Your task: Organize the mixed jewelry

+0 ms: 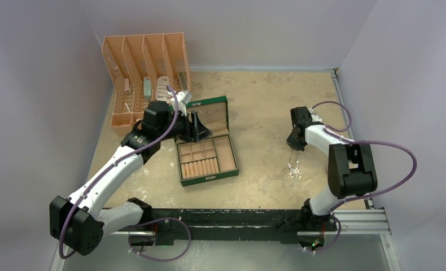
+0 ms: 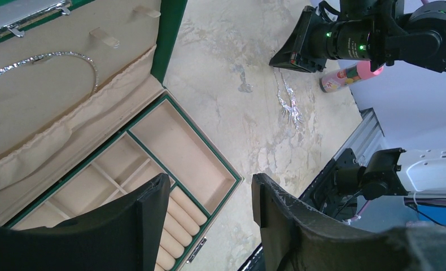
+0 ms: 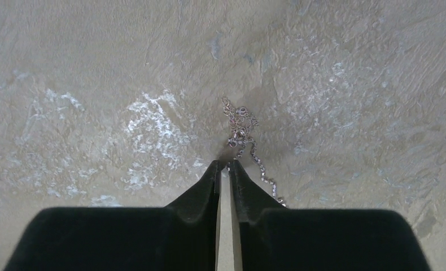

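A silvery glittering chain (image 1: 293, 168) lies on the beige table right of the open green jewelry box (image 1: 230, 169). My right gripper (image 1: 294, 144) stands at the chain's far end. In the right wrist view its fingertips (image 3: 224, 164) are pressed almost together on a bit of the chain (image 3: 240, 127), and the rest trails off to the right on the table. My left gripper (image 2: 209, 189) is open and empty above the box's back edge. A thin silvery hoop necklace (image 2: 51, 56) hangs in the box lid. The gold rings are not visible.
An orange slotted rack (image 1: 144, 73) stands at the back left, behind the box lid (image 1: 209, 110). A small pink-capped bottle (image 2: 350, 73) stands to the right of the right gripper (image 2: 291, 56). The box has several compartments and a row of ring rolls (image 1: 201, 167).
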Robot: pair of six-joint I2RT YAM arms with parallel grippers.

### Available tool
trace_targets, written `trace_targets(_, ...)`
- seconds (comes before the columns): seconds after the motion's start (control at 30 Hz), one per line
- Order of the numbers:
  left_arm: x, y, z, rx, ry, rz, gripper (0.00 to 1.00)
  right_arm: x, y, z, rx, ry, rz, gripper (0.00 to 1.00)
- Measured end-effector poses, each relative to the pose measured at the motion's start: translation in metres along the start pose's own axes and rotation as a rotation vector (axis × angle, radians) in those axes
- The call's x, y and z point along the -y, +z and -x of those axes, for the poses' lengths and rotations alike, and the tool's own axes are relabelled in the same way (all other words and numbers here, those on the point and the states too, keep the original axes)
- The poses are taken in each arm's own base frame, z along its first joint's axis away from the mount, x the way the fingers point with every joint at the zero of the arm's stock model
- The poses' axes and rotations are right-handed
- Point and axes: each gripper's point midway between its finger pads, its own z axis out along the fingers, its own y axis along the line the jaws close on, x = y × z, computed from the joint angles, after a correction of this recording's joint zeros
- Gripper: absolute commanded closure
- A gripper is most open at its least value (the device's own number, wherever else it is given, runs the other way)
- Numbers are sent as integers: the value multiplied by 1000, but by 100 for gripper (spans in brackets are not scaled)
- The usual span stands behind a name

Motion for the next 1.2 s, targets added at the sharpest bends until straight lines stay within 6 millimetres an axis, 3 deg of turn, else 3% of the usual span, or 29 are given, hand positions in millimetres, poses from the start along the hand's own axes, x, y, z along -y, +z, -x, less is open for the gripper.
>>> trace_targets(0.03,0,0,0,0,0,0,45,-1,0,-1,-4,-4,4,100)
trace_targets(0.4,-2,3,-3,-13,-5,1,54,-11,-1,0,8,-10,76,100)
trace_targets(0.57,-7,11,-11,-50,-24,4,54,-11,-13,-12,-17,-3,136,100)
trace_targets(0.73,-6,21,-17,-78,-48,-14,54,-19,-32,-5,14,25,208,100)
trace_targets(0.97,16,46,-31,-123,-46,-75,54,-22,-43,0,39,45,249,100)
trace_targets(1.2,50,89,-41,-116,-6,-135,53,-32,-54,-3,28,74,326,100)
